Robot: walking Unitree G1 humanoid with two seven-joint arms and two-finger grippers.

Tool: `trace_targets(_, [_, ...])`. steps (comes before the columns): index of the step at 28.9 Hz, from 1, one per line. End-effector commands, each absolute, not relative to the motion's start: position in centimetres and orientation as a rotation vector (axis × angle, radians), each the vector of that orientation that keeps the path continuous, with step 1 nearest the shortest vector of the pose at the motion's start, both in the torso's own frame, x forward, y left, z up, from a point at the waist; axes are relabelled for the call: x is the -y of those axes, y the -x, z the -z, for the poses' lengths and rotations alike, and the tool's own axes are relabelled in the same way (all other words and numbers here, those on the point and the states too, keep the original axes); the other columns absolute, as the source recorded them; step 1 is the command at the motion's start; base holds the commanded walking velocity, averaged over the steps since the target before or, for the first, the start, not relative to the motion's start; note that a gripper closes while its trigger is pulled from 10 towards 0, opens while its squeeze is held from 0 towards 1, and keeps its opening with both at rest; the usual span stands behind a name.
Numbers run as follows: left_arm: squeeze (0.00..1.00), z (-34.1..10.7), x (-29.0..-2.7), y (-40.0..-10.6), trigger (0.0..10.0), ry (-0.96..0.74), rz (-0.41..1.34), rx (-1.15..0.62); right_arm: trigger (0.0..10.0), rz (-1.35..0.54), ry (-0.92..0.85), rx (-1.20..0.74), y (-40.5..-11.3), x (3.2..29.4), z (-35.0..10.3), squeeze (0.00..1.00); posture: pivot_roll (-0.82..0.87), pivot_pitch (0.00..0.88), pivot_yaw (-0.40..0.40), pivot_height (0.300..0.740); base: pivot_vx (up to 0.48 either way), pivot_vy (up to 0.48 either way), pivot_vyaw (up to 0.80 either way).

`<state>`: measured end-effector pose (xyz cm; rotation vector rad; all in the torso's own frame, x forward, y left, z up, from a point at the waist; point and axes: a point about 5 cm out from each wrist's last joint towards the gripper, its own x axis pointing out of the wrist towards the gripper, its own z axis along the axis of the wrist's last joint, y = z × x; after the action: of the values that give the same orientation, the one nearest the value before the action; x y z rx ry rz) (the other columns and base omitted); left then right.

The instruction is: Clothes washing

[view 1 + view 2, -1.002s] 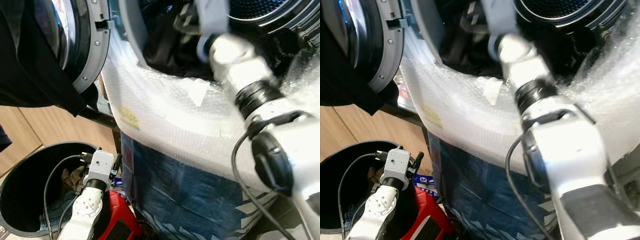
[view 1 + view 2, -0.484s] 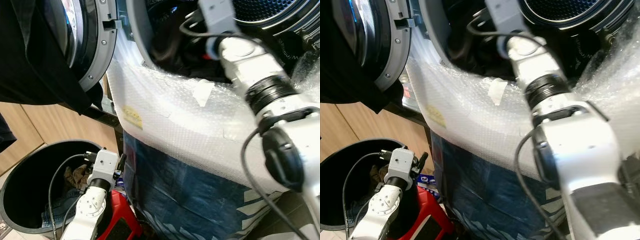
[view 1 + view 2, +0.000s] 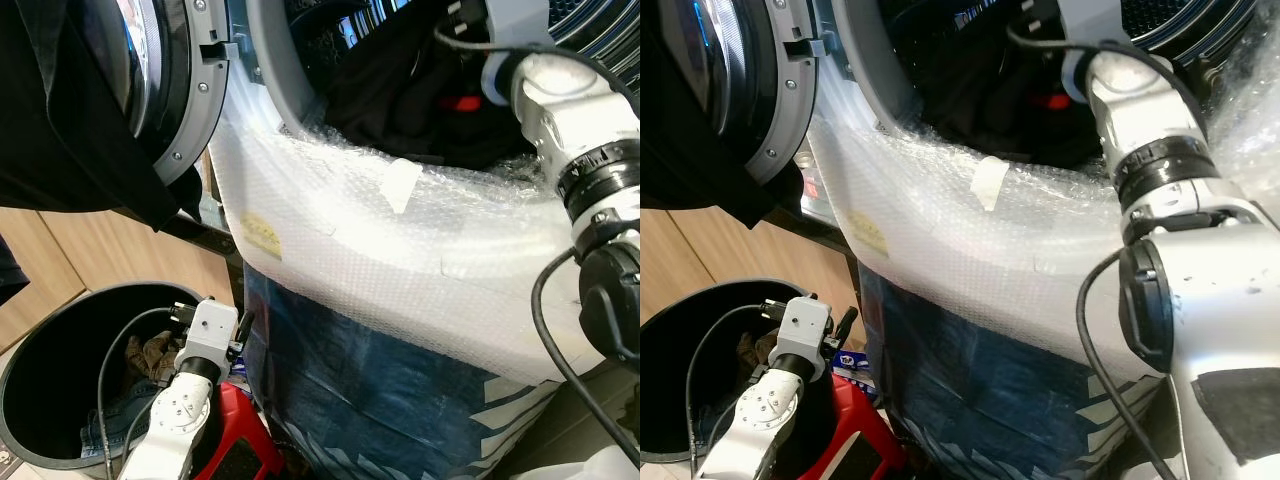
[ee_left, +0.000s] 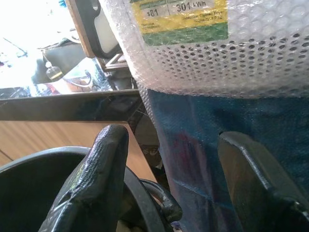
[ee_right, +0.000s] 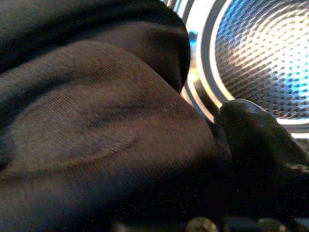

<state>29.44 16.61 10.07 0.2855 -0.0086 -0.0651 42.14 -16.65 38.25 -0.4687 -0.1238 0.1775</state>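
Right wrist view shows the right tool (image 5: 241,145) pressed into dark clothes (image 3: 400,90) at the washer's mouth, top of frame; I cannot tell its grip. Loading looks underway. Next, push them deeper. Left tool (image 4: 169,179) hangs open over the bin (image 3: 40,340), lower left.

Dark garment (image 3: 400,95) bunched in washer (image 3: 330,230) opening, over wrapped rim.

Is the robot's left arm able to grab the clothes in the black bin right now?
Probably yes. The left gripper hangs with open jaws beside the black bin, just above its rim, and the clothes lie uncovered below. It would need to swing over and dip down.
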Motion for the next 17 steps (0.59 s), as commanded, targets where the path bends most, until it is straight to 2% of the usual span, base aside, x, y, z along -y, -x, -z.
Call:
trace_targets(1, [0.0,-10.5,-16.3,-29.7,10.0,-0.294,0.083,0.019,10.0,-0.226,0.489,0.149,-41.9,16.7,-38.8,1.0,-0.01,0.0,0.012,0.74,0.0,0.0,0.0])
trace_targets(5, [0.0,-10.6,-16.2,-29.7,10.0,-0.297,0.095,0.021,10.0,-0.367,0.572,0.143,-41.8,16.5,-37.8,1.0,-0.01,0.0,0.018,0.74,0.0,0.0,0.0])
trace_targets(8, [0.0,-10.7,-16.2,-29.8,10.0,-0.297,0.1,0.021,10.0,-0.455,0.702,0.117,-41.6,16.8,-36.5,1.0,-0.01,0.0,0.023,0.74,0.0,0.0,0.0])
trace_targets(15, [0.0,-10.8,-16.1,-29.7,10.0,-0.297,0.104,0.025,10.0,-0.44,0.721,0.151,-41.0,18.5,-37.7,1.0,-0.01,0.0,0.019,0.74,0.0,0.0,0.0])
trace_targets(17, [0.0,-10.8,-16.1,-29.7,10.0,-0.297,0.105,0.025,10.0,-0.383,0.75,0.174,-40.8,19.6,-38.4,1.0,-0.01,0.0,0.02,0.74,0.0,0.0,0.0])
